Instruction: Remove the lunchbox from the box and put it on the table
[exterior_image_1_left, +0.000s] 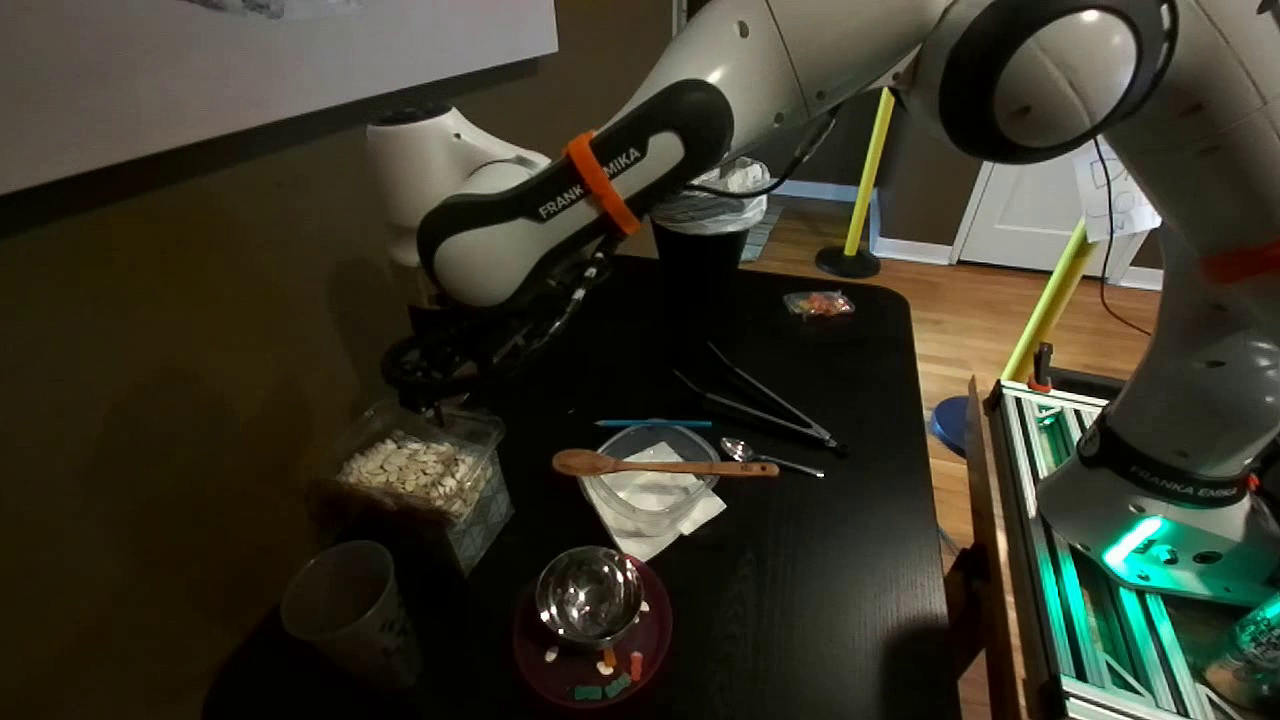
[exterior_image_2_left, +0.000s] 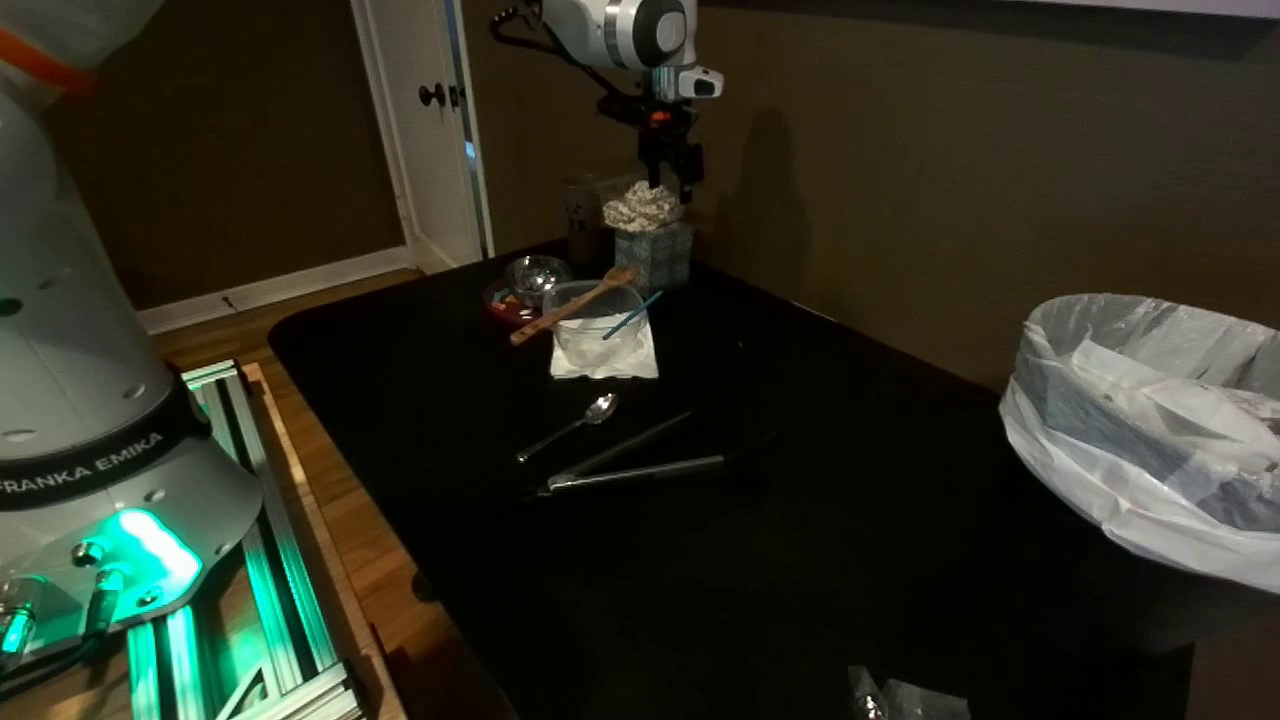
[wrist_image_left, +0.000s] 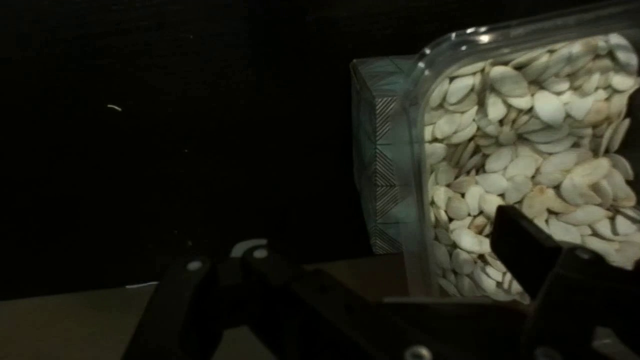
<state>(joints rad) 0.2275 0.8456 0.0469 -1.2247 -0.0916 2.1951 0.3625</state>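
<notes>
The arm (exterior_image_1_left: 860, 50) rises from its base (exterior_image_1_left: 1150, 520) beside the table (exterior_image_1_left: 820, 560), bends overhead and reaches across toward the wall (exterior_image_1_left: 200, 350). The forearm (exterior_image_1_left: 545, 205) slopes down, and in both exterior views the wrist end is above the box (exterior_image_2_left: 655, 258).

The fingers (wrist_image_left: 525, 255) point down and are spread wide apart, with hold of nothing. In the wrist view, one finger is over the seeds (wrist_image_left: 500, 160) in the lunchbox (wrist_image_left: 470, 47); the other is outside the rim, so that one side wall lies between them. Contact between the inner fingertip and the seeds cannot be determined.

The lunchbox is at the top of the box, its rim above the box's upper edge. How deeply it is seated cannot be determined.

Quantities:
- one lunchbox, clear, with flat pale seeds too numerous to count;
- one box, patterned grey-teal, near the wall;
- one clear plastic bowl (exterior_image_1_left: 645, 518), on white paper (exterior_image_1_left: 705, 510);
- one wooden spoon (exterior_image_1_left: 660, 467), laid across that bowl;
- one blue stick (exterior_image_1_left: 653, 423), at the bowl's edge;
- one pair of tongs (exterior_image_2_left: 640, 473), legs apart;
- one metal spoon (exterior_image_1_left: 740, 450), between bowl and tongs;
- one metal bowl (exterior_image_1_left: 590, 597), on one red plate (exterior_image_1_left: 545, 680) with small coloured pieces (exterior_image_1_left: 588, 692);
- one cup (exterior_image_1_left: 375, 645), near the box;
- one clear packet (exterior_image_1_left: 818, 304), toward the table's end;
- one lined bin (exterior_image_2_left: 1130, 520).
</notes>
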